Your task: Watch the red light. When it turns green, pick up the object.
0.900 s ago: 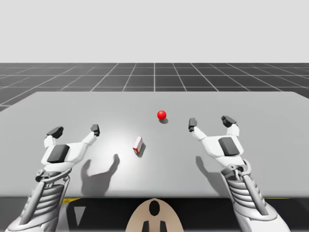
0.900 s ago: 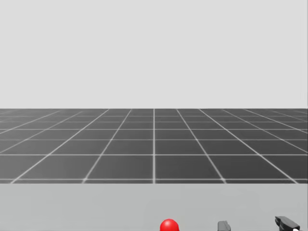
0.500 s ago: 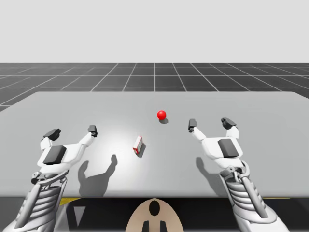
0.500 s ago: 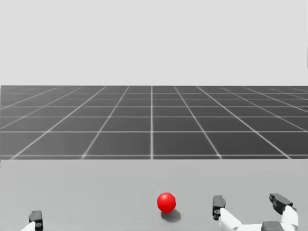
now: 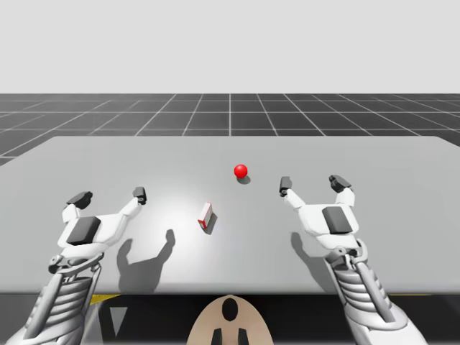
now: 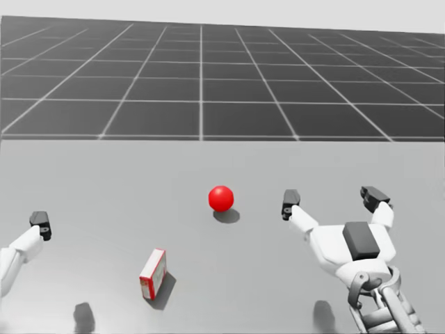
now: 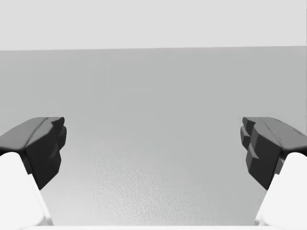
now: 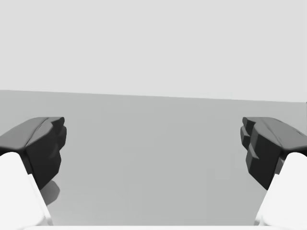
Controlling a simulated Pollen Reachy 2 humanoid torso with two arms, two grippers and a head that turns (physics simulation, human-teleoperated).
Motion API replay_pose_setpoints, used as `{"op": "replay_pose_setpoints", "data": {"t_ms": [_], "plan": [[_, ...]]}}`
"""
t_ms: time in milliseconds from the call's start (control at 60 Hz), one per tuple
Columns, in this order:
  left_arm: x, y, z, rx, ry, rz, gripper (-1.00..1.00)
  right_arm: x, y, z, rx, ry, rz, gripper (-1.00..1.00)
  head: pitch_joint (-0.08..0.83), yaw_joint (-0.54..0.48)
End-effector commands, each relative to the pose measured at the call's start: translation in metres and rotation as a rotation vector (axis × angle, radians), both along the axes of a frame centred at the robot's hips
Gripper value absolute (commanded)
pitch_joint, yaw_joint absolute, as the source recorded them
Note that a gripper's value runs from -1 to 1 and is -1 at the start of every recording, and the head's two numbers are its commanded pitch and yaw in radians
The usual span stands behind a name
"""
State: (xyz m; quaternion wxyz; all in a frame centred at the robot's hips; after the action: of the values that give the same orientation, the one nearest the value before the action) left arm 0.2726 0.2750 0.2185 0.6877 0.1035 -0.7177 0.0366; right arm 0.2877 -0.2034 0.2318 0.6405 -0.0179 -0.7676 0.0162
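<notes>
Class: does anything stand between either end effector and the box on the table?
Nothing visible does. The box stands on bare table between the left end effector and the right end effector, both open. The red light sits farther back, off both straight paths.

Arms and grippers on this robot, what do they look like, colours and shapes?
Both alike: left gripper and right gripper have white shells, a dark grey rectangular panel on the back, two white fingers with black tips, and grey ribbed wrists.
</notes>
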Motion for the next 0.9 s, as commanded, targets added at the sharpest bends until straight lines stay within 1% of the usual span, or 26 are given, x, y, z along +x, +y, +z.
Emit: {"op": "replay_pose_setpoints", "data": {"t_ms": [17, 167, 317, 500, 900], "plan": [[-0.0001, -0.002, -0.001, -0.005, 0.003, -0.004, -1.0, -0.0003, 0.0059, -0.0028, 0.016, 0.004, -0.001, -1.0, 0.422, -0.07], [-0.0001, -0.0026, -0.0008, -0.006, 0.004, -0.007, -1.0, -0.0002, 0.0065, -0.0033, 0.012, 0.004, -0.002, -1.0, 0.45, -0.07], [-0.0002, -0.003, -0.0007, -0.007, 0.003, -0.01, -1.0, -0.0004, 0.0071, -0.0034, 0.01, 0.002, -0.003, -1.0, 0.46, -0.07], [-0.0007, -0.0036, -0.0008, -0.006, 0.001, -0.01, -1.0, -0.0006, 0.0079, -0.0039, 0.002, -0.002, -0.005, -1.0, 0.464, -0.07], [-0.0016, -0.0042, -0.0008, -0.005, 0.001, -0.011, -1.0, -0.0008, 0.0078, -0.0036, 0.001, -0.006, -0.01, -1.0, 0.462, -0.07]]}}
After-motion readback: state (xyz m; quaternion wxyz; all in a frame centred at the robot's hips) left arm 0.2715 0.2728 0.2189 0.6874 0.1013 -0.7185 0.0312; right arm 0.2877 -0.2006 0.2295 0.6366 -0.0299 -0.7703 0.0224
